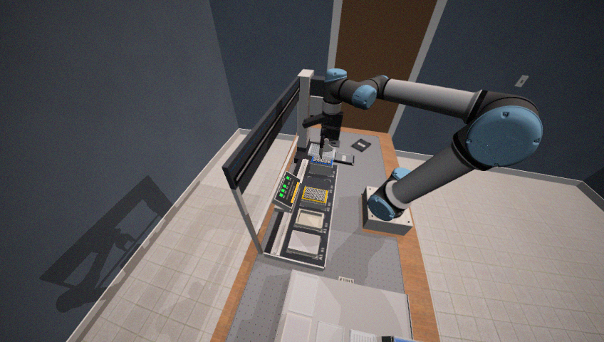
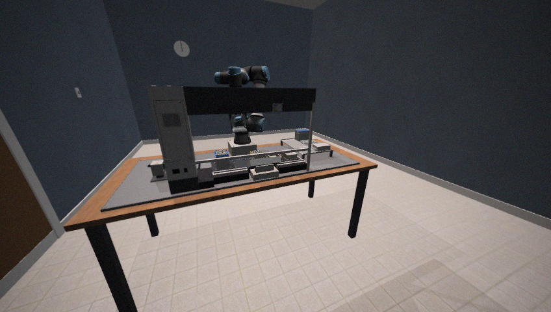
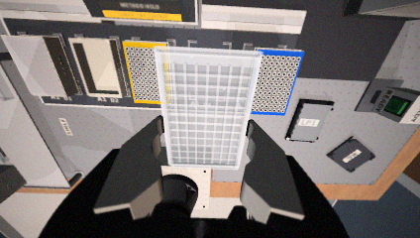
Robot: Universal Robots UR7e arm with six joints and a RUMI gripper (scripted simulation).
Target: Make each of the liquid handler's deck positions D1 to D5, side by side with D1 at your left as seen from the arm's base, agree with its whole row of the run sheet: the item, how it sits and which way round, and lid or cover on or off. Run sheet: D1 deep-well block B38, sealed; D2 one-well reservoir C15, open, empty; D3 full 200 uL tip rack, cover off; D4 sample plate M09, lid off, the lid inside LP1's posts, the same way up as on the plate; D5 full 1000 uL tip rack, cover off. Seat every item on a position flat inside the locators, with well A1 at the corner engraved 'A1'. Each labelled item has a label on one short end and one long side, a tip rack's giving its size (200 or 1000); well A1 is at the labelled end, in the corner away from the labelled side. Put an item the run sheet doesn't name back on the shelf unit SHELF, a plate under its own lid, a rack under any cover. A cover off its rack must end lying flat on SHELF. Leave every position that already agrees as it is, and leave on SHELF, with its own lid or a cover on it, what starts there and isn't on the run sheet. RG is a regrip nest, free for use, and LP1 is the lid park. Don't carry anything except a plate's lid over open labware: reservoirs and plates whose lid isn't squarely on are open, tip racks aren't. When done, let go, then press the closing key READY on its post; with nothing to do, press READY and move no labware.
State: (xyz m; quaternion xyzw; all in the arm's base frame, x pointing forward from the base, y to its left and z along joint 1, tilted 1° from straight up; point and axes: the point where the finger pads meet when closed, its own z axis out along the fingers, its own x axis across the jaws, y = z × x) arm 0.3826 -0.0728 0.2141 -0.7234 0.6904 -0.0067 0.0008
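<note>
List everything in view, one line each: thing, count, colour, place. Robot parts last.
Clear gridded plate: one, see-through, held in the tool above the deck row.
Yellow-framed tip rack: one, left of the held plate.
Blue-framed tip rack: one, right of the held plate.
Open trough: one, cream, second deck slot.
Sealed block: one, grey, leftmost slot.
Lid park: one, dark, right of the blue rack.
Spare nest: one, dark, nearer the table edge.
Ready key: one, green, on its post, far right.
Shelf unit: one, pale grey, table end.
Arm: one, grey and blue.
Tool: one, grey, shut on the plate.
</note>
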